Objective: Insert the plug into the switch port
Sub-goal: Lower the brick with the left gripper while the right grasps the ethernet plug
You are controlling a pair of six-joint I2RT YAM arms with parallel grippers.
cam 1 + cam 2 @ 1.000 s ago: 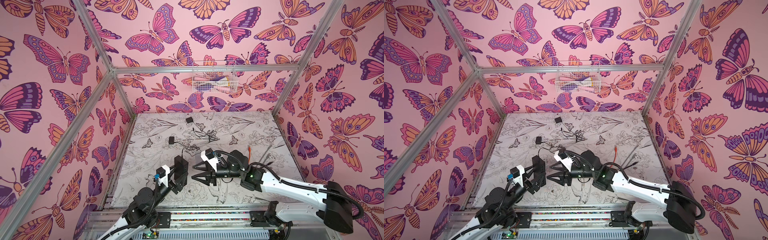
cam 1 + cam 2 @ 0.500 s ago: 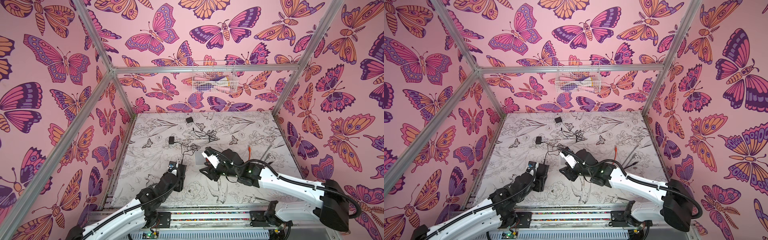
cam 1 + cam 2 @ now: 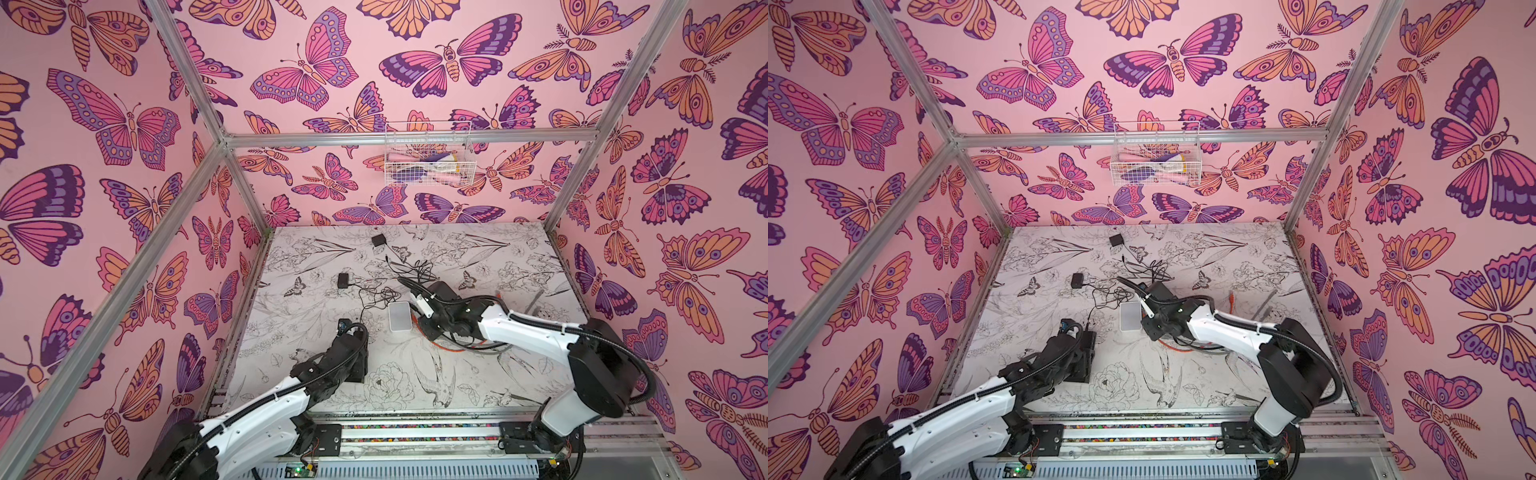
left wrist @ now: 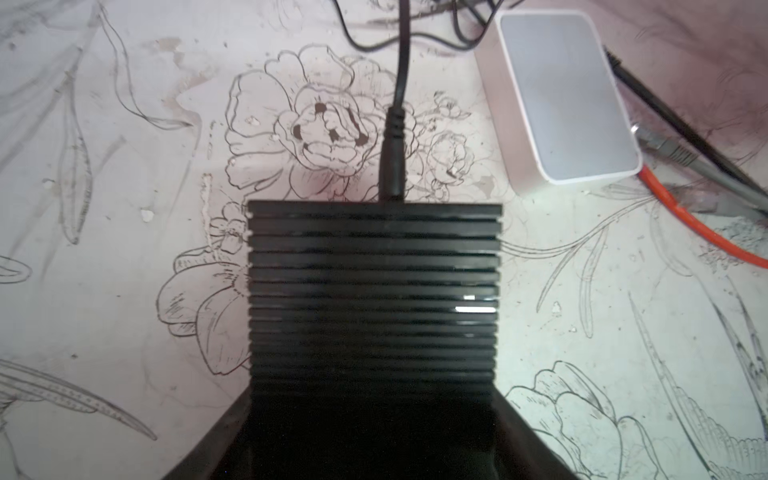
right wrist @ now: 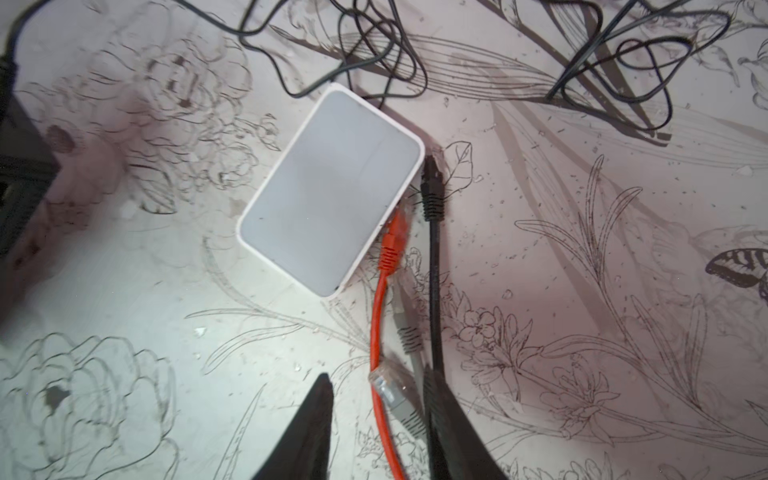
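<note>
The clear plug (image 5: 386, 386) of the grey cable lies on the table (image 5: 582, 249) near the white switch (image 5: 332, 191), apart from it, between the half-open jaws of the right gripper (image 5: 377, 376), not clamped, while the left gripper (image 3: 356, 361) grips a wide black ribbed adapter (image 4: 374, 291).

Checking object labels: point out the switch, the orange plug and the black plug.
switch (image 5: 332, 187), right wrist view, top face.
orange plug (image 5: 392, 243), right wrist view, boot.
black plug (image 5: 432, 189), right wrist view, body.
</note>
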